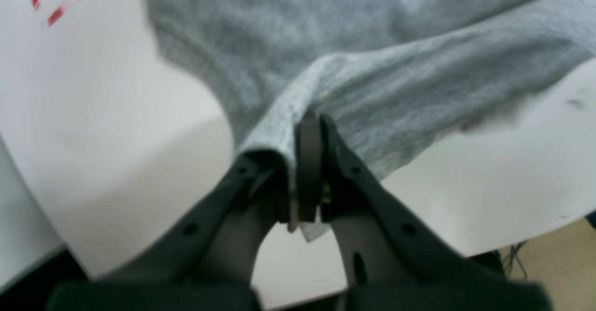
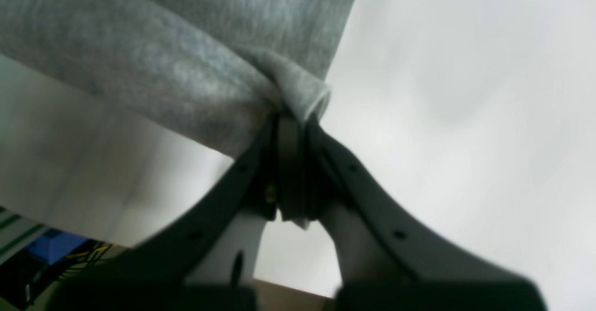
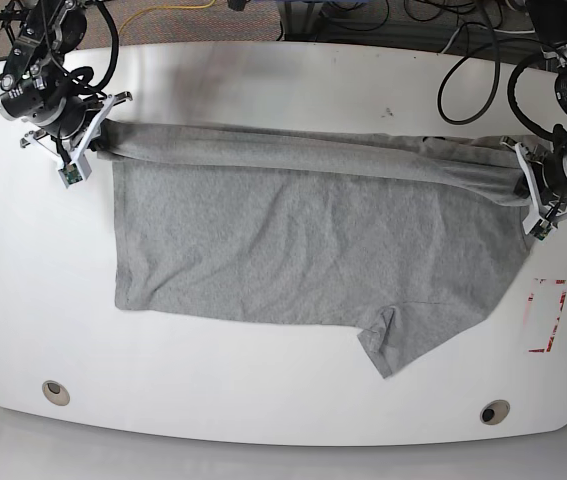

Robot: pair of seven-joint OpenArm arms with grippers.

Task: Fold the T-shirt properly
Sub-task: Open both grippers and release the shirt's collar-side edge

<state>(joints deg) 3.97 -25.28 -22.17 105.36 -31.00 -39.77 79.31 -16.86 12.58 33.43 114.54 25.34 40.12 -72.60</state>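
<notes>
The heather-grey T-shirt lies plain side up on the white table. Its far edge is lifted and stretched between both arms. One sleeve points toward the front right. My left gripper is shut on the shirt's edge at the base view's right. My right gripper is shut on a bunched fold of the shirt at the base view's far left. No lettering shows.
Red tape marks lie on the table at the right, also seen in the left wrist view. Two round holes sit near the front edge. Cables run along the back edge.
</notes>
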